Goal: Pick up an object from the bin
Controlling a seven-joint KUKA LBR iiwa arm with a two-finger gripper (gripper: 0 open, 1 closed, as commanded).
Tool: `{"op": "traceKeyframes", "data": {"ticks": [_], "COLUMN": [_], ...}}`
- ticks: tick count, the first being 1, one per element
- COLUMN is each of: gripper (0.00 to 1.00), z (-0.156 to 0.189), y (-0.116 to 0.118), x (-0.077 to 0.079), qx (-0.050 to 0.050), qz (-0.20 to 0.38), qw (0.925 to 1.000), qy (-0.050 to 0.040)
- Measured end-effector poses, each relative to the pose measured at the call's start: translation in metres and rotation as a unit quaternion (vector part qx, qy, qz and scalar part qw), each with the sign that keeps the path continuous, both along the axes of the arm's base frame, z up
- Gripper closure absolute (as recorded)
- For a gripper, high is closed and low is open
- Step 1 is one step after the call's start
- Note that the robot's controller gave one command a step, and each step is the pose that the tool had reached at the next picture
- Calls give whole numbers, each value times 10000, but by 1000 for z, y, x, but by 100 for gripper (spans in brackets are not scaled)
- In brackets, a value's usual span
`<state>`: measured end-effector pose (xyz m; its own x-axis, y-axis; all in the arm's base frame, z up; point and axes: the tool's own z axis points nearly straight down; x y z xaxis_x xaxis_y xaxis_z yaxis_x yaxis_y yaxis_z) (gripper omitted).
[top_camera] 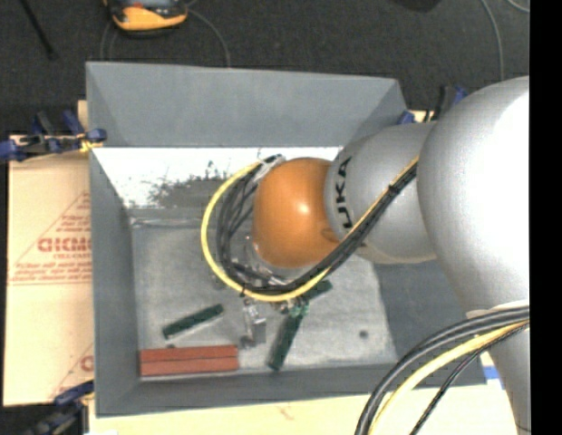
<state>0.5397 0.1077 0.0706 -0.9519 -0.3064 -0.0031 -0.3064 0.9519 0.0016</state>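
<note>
My gripper hangs low over the bin floor, near the front and just below the arm's orange cover. To its left lies a dark green flat stick, slanted and a short way off. On its right a second dark green stick points toward the front wall, its upper end running under the cables. A red-brown bar rests along the front wall, left of and in front of the gripper. Nothing can be seen held in the gripper.
The arm with its orange cover and looped cables reaches in from the right and hides the middle of the bin. A small dark speck lies on the floor at the front right. Bare grey floor shows at the left.
</note>
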Motion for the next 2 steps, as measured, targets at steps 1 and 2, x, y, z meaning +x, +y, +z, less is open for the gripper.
{"op": "traceKeyframes", "data": {"ticks": [1, 2], "gripper": [0, 100], "z": [13, 2], "y": [39, 60], "x": [-20, -1], "qx": [-36, 4], "qz": [-227, 389], "qw": [9997, 9992], "qy": [16, -17]}}
